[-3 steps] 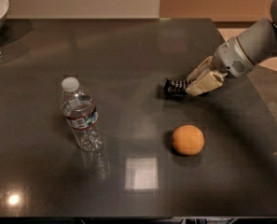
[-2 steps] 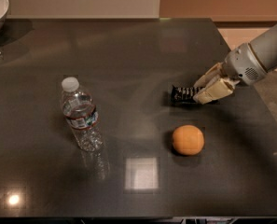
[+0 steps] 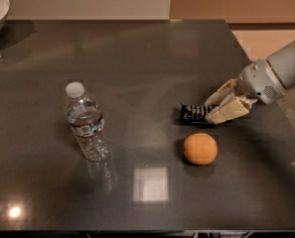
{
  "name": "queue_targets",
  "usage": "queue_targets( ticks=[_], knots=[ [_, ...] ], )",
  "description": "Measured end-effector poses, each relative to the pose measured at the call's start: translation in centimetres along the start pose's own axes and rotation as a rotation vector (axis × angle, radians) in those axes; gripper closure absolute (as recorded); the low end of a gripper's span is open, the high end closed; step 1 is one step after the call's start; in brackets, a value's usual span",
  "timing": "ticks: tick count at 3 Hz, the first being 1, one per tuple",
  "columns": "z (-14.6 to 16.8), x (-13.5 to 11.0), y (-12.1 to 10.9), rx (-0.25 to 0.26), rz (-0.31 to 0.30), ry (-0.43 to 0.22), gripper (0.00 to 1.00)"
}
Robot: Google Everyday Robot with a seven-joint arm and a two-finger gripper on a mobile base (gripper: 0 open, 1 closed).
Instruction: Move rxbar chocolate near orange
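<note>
gripper [image 3: 219, 111] by right edge of table [image 3: 137, 48], letting go of end of chocolate bar [image 3: 192, 114] | bar: dark, flat, slick wrapper | orange [image 3: 200, 148] just beside

My gripper [image 3: 210, 111] sits at the right of the table [image 3: 137, 48], releasing the rxbar chocolate [image 3: 192, 114] just on the far side of the orange [image 3: 200, 148]; the water bottle [image 3: 86, 123] stands well left.

Table [image 3: 137, 48] was dark, glossy; bottle [image 3: 87, 125] clear plastic; orange [image 3: 200, 148] matt; gripper [image 3: 210, 111], letting go of right end of rxbar chocolate [image 3: 191, 114], smooth cream plastic.
</note>
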State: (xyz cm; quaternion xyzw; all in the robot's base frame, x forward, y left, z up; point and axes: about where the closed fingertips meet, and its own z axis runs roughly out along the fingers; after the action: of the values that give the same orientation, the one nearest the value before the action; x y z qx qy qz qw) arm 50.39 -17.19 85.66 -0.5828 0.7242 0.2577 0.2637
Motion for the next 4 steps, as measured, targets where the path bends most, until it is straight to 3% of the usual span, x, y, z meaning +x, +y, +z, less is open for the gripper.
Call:
queue_targets(
  ticks=[3, 4],
  knots=[
    [-0.5, 1.5, 1.9, -0.03, -0.006, 0.001, 0.13],
    [-0.4, 1.3, 1.8, -0.03, -0.007, 0.001, 0.0]
  ],
)
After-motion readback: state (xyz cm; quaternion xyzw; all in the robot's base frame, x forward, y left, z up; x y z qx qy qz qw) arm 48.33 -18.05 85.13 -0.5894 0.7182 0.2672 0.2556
